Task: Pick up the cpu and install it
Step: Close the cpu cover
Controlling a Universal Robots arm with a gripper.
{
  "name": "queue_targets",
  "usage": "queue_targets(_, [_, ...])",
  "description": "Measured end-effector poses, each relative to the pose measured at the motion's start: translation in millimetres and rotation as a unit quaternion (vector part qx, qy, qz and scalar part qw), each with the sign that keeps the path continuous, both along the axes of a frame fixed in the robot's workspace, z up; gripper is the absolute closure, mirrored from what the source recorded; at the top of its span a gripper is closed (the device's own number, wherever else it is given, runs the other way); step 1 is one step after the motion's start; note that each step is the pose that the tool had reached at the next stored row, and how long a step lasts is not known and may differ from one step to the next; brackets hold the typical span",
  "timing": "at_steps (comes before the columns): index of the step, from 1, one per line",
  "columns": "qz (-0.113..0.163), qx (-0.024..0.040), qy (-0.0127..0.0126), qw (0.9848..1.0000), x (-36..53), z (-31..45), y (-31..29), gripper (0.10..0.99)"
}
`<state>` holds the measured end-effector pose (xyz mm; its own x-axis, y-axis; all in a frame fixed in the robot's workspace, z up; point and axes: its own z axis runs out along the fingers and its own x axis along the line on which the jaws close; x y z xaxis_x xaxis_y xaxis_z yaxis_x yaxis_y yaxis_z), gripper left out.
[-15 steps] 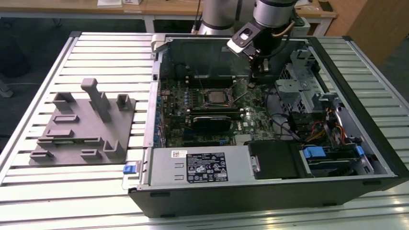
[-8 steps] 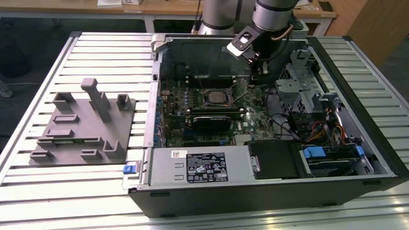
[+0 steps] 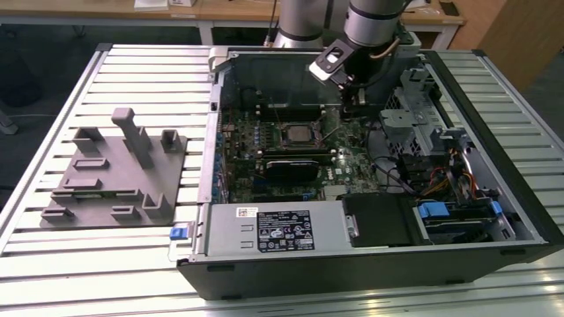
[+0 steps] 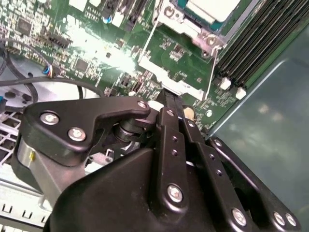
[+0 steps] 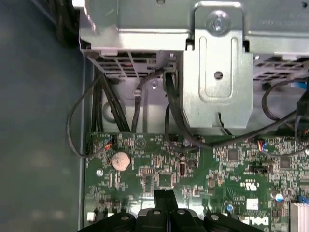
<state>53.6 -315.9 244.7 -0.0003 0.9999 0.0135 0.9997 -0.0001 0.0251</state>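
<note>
Hanging inside the open computer case [image 3: 370,274], the gripper [image 4: 169,96] has its fingers pressed together, holding nothing, low over the motherboard [image 5: 227,164] edge by the metal cage [image 5: 217,72]; the cpu [image 4: 212,8] lies in the socket [image 4: 170,17] near the motherboard's middle

Open from above over the cpu [image 4: 212,8] mid-board. Drive cage [image 3: 423,125] and cables [image 3: 397,168] crowd the exterior view's right; power supply [image 3: 277,228] blocks the near side.

A workshop lab; slatted bench [image 3: 115,72], opened computer [image 3: 352,277] (wooden desks [image 3: 220,10] behind).
</note>
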Motion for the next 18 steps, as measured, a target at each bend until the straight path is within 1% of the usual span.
queue_targets(3, [0.0,0.0002,0.0008,1.0,-4.5,0.6,0.0,0.98])
queue_targets(8, [0.0,0.0001,0.0009,1.0,-7.0,0.6,0.0,0.98])
queue_targets(12, [0.0,0.0002,0.0009,1.0,-11.3,0.6,0.0,0.98])
queue_targets(18, [0.0,0.0001,0.0009,1.0,-12.6,0.6,0.0,0.98])
